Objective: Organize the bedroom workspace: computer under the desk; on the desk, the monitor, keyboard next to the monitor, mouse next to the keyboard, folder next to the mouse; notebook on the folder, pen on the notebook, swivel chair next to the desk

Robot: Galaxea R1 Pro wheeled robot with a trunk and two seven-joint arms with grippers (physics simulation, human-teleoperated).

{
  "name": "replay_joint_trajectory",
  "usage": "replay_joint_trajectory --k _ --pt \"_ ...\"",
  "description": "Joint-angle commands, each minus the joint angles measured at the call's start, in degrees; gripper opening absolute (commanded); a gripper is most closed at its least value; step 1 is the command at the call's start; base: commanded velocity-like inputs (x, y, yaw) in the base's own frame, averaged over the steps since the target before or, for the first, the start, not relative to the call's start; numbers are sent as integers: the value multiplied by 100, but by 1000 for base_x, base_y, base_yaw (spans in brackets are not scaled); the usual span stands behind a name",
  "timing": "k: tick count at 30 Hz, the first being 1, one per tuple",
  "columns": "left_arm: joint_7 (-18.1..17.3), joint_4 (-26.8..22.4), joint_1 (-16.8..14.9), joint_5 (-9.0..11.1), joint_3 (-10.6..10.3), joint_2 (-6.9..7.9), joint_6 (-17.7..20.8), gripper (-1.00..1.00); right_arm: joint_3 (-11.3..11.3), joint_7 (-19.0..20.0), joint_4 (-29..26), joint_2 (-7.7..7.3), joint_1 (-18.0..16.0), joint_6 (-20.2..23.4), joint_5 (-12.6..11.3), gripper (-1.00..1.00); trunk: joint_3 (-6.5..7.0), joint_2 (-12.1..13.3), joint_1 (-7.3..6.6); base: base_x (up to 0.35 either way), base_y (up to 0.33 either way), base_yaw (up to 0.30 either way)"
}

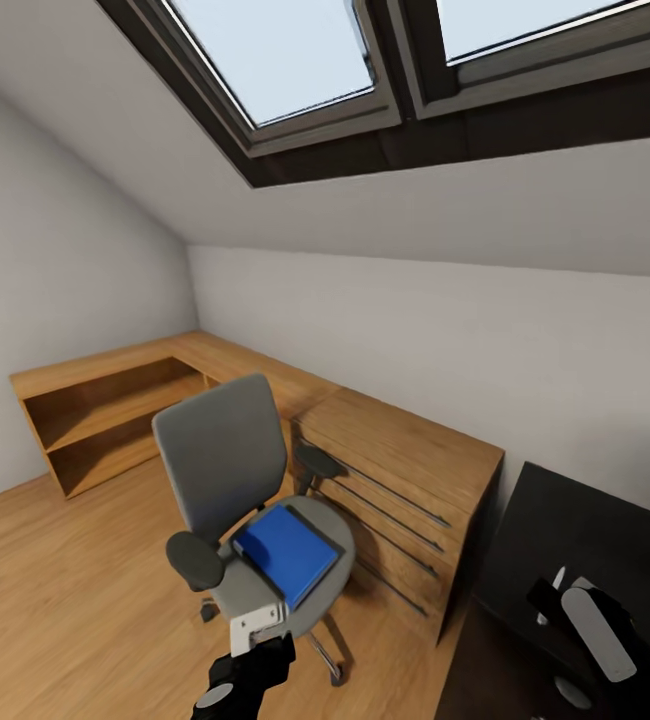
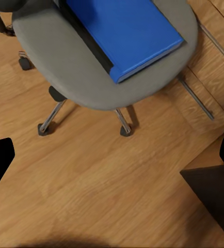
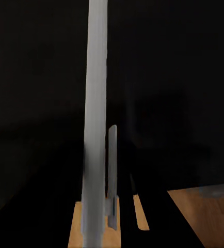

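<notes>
Beyond left gripper (image 1: 257,632) — folder (image 1: 285,551)

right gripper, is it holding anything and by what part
It seems to hold a silvery stick; by what part cannot be told. The right wrist view shows a silvery stick running close along the camera, with the black fingers closing in on it from both sides. The left gripper is open and empty.

Attic bedroom, skylight (image 1: 365,70), sloped walls, wood floor (image 1: 75,590)

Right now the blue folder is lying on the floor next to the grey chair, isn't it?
Not quite. The folder is blue and beside nothing on the floor: it lies on the seat of the grey chair, not on the floor. The head view shows it there, and the left wrist view shows it resting on the seat above the wood floor.
</notes>
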Motion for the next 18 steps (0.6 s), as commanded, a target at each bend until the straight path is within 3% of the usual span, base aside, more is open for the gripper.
replay_joint_trajectory --k 1,6,8,18 --pt "33 -13 -8 8 -10 4 36 100 -2 -22 6 -3 -8 20 -37 -100 -8 -5 3 253 0 0" --pt "33 -24 -8 9 -10 3 38 100 5 106 222 -8 -56 21 -26 -100 -8 -5 3 296 0 0" --pt "32 -26 -8 9 -10 4 38 100 12 132 632 -9 -288 11 -10 -100 -8 -5 3 188 0 0" --pt "32 -51 -8 9 -10 0 36 100 41 143 1123 -1 -491 -64 241 -100 -8 -5 3 33 0 0"
